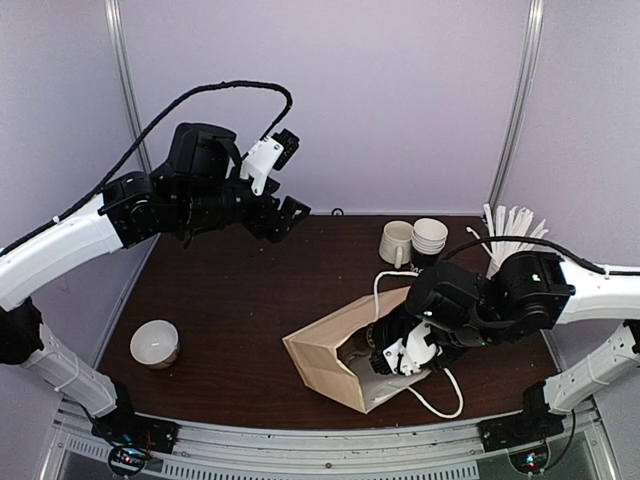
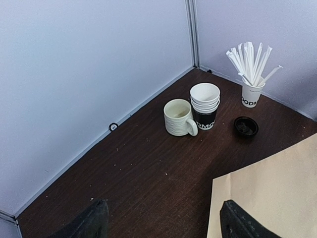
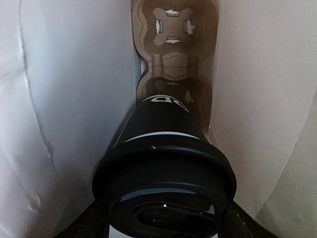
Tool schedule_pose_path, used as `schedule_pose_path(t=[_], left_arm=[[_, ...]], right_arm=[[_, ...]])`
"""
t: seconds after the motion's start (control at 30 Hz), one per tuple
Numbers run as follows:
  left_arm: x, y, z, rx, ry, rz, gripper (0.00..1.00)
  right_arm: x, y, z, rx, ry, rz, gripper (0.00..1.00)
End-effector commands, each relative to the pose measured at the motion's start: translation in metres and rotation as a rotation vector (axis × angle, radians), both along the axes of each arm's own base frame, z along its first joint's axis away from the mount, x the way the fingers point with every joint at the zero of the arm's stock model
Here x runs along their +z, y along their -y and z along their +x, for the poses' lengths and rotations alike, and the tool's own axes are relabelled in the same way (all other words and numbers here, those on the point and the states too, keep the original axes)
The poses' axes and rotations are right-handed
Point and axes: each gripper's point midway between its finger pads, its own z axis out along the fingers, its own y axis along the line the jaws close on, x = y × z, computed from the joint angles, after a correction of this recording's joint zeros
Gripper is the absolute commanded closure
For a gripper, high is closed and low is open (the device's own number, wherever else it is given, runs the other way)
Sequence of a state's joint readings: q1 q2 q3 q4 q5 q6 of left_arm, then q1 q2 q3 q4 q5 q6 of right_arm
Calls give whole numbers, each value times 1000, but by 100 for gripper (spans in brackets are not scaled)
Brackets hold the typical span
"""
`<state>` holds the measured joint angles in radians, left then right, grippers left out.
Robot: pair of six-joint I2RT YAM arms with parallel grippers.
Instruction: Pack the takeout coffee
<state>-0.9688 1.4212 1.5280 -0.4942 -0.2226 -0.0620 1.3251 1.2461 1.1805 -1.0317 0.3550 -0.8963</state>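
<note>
Takeout coffee (image 3: 163, 148), pinched in the right fingers (image 3: 242, 225), points base-first into the tipped bag (image 1: 320, 365) toward its carrier (image 3: 171, 54); left fingers (image 2: 91, 220) spread, empty.

inside the bag (image 3: 59, 99), the cup (image 3: 163, 148) is between the walls, with clear gaps at 3 and 9 o'clock. the carrier (image 3: 171, 59) blocks the far end at 12. on the table (image 1: 240, 290), the middle and left lie open, save a bowl (image 1: 155, 343) at 8. mug (image 1: 396, 241), cup stack (image 1: 430, 238) and sticks (image 1: 510, 230) crowd 1 o'clock; the bag lies at 5.
</note>
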Motion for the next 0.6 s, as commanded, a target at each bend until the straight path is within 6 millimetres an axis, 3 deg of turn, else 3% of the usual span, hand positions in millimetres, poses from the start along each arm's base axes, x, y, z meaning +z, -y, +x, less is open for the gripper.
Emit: schedule_pose_path(t=[0.0,0.57], left_arm=[[20,6,4,-12,26,-71,19],[5,6,8,-25,-2,-70,19]], right_arm=[[5,-10,14,-24,104,45,46],[-21,-25,24,-33,144,29,46]])
